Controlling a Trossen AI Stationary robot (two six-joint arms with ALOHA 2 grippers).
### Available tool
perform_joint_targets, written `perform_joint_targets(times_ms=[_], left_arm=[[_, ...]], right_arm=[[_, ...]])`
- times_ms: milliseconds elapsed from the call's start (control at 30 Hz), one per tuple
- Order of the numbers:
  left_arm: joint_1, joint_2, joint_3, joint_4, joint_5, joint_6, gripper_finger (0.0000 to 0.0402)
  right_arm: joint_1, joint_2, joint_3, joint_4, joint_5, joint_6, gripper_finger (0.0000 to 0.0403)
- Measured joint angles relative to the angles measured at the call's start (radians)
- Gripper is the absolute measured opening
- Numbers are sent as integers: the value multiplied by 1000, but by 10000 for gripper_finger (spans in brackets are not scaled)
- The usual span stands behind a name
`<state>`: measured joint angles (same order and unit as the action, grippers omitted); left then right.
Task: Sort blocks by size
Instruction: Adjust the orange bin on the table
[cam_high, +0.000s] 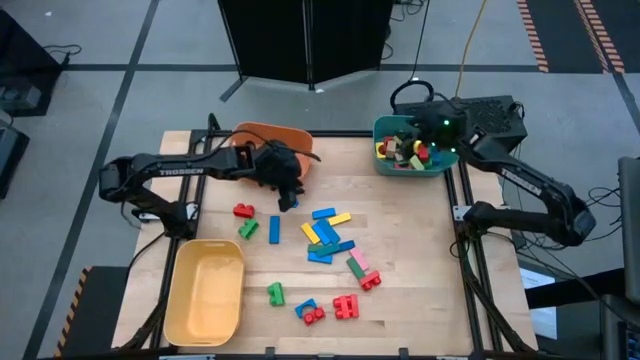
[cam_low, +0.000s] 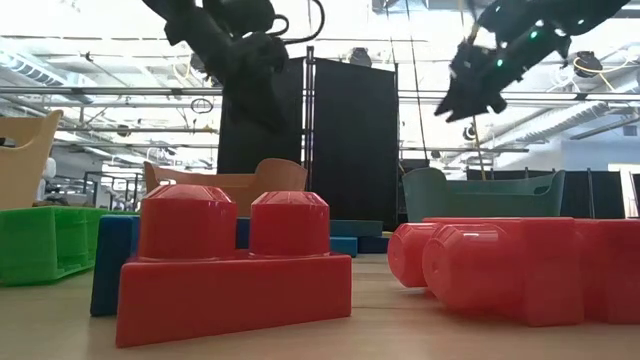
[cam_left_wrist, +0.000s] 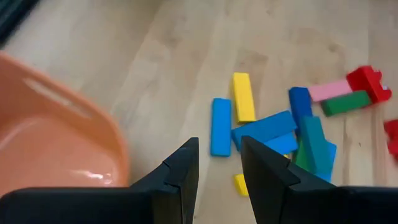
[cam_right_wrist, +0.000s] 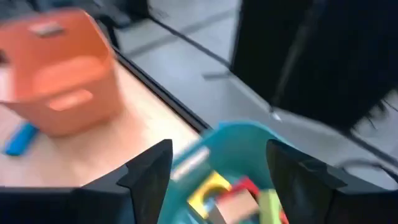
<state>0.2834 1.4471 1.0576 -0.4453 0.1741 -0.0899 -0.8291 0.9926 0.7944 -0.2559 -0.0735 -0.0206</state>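
Over the teal bin (cam_high: 385, 160) at two o'clock, holding several blocks, the right gripper (cam_high: 432, 135) hangs with fingers apart and empty. Near the empty orange bin (cam_high: 268, 134), the left gripper (cam_high: 289, 200) stands slightly parted, gripping nothing. Smooth plastic blocks (cam_high: 325, 238) scatter mid-table; the yellow bin (cam_high: 205, 290) lies empty.

The word "TROSSEN" is printed in white capitals along the left arm (cam_high: 175, 170) in the high view. Similar lettering appears to be carried on the right arm (cam_high: 525, 182).
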Motion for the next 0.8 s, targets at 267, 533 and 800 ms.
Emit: perform_joint_targets(times_ms=[267, 533, 800], left_arm=[[-89, 40, -1, -64, -1, 235, 114], [-112, 151, -1, -187, -97, 416, 114], [-76, 282, -1, -195, -197, 622, 114]], right_arm=[[16, -83, 0, -15, -163, -78, 242], [88, -92, 0, -102, -170, -27, 242], [194, -91, 0, -134, -163, 155, 242]])
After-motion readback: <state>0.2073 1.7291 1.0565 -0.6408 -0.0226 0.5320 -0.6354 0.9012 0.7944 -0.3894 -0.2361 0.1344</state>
